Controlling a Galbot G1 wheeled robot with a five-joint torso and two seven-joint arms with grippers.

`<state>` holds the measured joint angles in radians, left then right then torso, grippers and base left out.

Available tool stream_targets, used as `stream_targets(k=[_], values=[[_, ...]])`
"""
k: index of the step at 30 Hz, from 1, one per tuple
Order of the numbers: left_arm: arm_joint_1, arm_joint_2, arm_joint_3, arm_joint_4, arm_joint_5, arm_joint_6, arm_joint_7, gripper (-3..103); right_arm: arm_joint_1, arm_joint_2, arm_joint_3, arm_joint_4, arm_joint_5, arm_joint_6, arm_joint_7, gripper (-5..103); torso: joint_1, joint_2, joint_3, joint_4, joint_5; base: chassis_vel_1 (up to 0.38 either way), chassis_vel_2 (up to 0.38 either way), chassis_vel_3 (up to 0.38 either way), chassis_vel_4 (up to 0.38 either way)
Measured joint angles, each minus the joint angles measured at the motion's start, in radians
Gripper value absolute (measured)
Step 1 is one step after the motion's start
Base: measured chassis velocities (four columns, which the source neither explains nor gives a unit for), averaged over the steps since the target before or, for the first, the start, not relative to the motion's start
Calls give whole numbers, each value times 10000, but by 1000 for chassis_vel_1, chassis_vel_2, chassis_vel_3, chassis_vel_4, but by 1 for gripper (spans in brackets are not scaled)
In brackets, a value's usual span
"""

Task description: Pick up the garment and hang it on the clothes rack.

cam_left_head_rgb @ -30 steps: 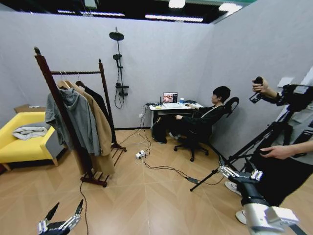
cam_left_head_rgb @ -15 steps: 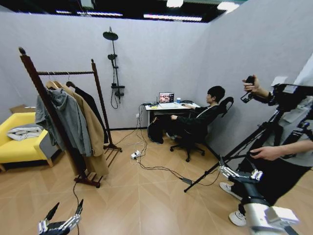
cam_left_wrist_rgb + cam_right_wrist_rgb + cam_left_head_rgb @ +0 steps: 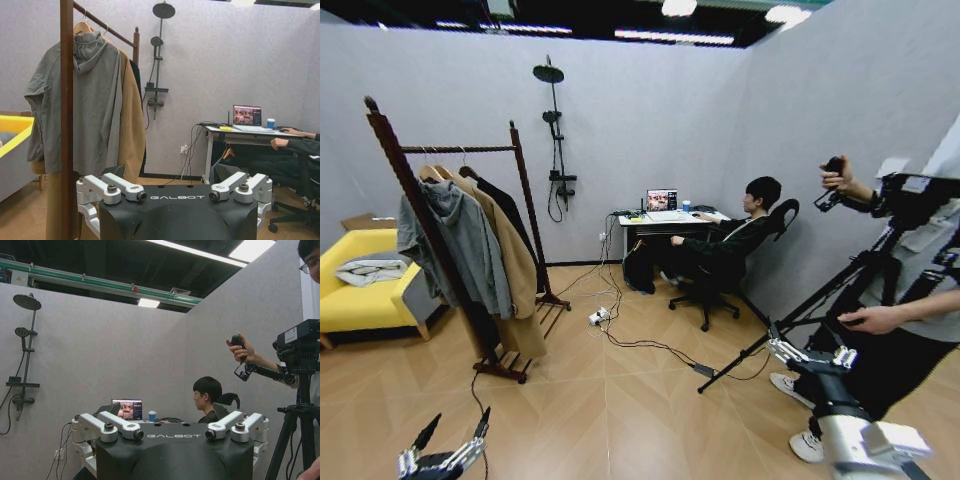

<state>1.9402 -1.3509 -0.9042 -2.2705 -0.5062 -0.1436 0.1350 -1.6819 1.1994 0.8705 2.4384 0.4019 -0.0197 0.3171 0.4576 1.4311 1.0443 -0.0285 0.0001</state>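
Swung back a touch leftward since half a second ago, whole view shifting, nothing in the room moved. Rack off to the front-left; garment hanging at its far end, behind the tan coat. Left gripper low, well short of the rack, fingers spread, empty. Right gripper far from the rack, fingers spread too. Soft, light, floppy cloth, probably; best taken at the stiff hanger.

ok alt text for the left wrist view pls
The open left gripper faces the clothes rack, where a grey hooded jacket and tan coat hang, the garment barely showing behind them.
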Motion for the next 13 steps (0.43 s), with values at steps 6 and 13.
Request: stream_targets(k=[6, 13], values=[[0, 0, 0, 0, 0, 0, 0, 100, 0, 0, 0, 1, 0, 0, 0, 100, 192, 389, 198, 0, -1, 0, 0, 0, 0], [0, 0, 0, 0, 0, 0, 0, 100, 0, 0, 0, 0, 0, 0, 0, 100, 387, 788, 401, 0, -1, 0, 0, 0, 0]])
